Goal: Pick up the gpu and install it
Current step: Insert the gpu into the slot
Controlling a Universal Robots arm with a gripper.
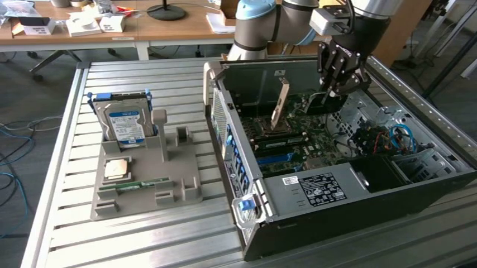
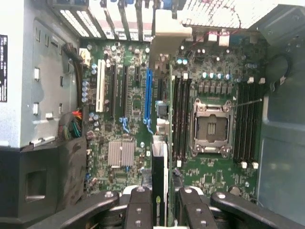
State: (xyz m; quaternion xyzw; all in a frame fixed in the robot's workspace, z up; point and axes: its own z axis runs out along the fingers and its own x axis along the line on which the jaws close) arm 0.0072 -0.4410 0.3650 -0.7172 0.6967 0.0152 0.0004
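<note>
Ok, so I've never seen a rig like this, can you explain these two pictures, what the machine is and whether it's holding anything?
It is a robot arm with a two-fingered gripper at its end. One picture comes from a camera off the arm; the other from a camera on the arm's wrist, looking past the fingers into an open computer case. The gripper is closed on the gpu, a thin card held on edge over the motherboard; whether it sits in a slot I cannot tell. Beside the case, on the slatted metal table, a grey holder carries a hard drive and a green memory stick.
</note>
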